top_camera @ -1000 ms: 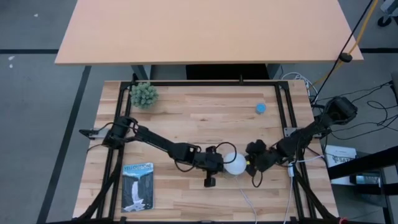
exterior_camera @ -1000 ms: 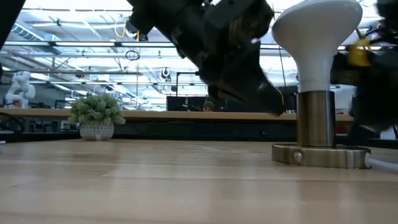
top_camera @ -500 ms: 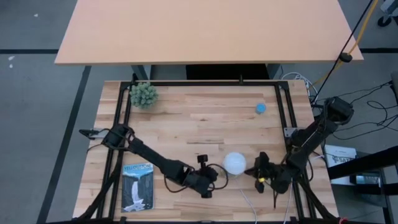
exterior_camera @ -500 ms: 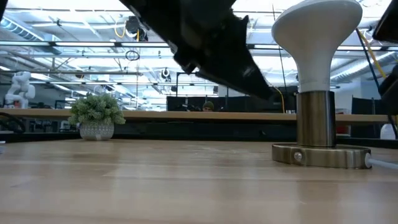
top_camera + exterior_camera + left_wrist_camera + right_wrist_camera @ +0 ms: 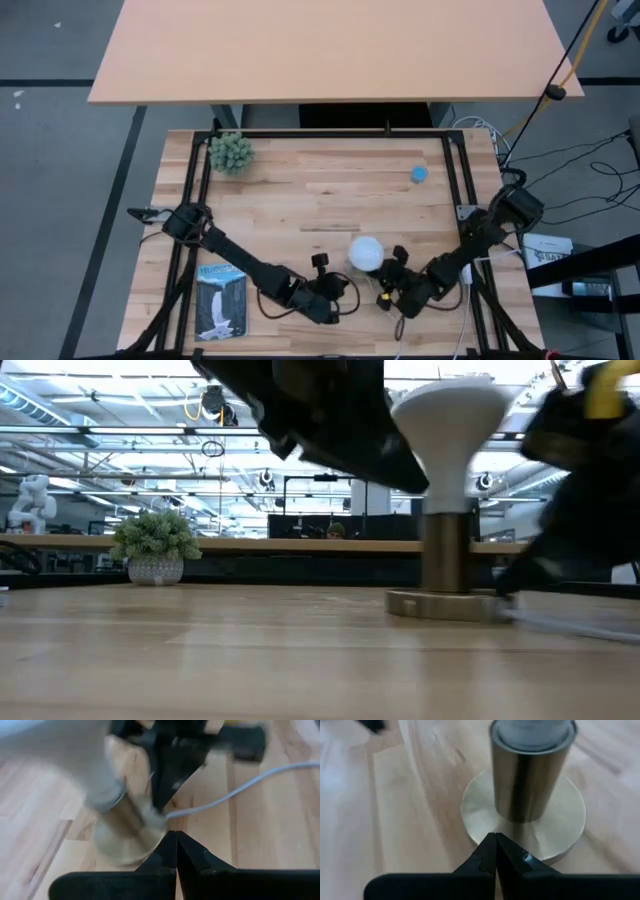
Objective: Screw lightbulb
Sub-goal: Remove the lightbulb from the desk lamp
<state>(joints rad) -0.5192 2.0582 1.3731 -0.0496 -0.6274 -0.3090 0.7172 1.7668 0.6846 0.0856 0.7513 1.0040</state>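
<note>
Shifted leftward lightbulb [image 5: 365,252], white dome upright in brass socket [image 5: 445,603], both pincers closed, empty

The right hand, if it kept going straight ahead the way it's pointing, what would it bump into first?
Probably the flat round base of the lamp socket. The shut right hand points at the base's near edge, with the metal tube holding the lightbulb just behind.

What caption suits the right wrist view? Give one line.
Shut right gripper at the round base of the metal socket holding the lightbulb.
</note>
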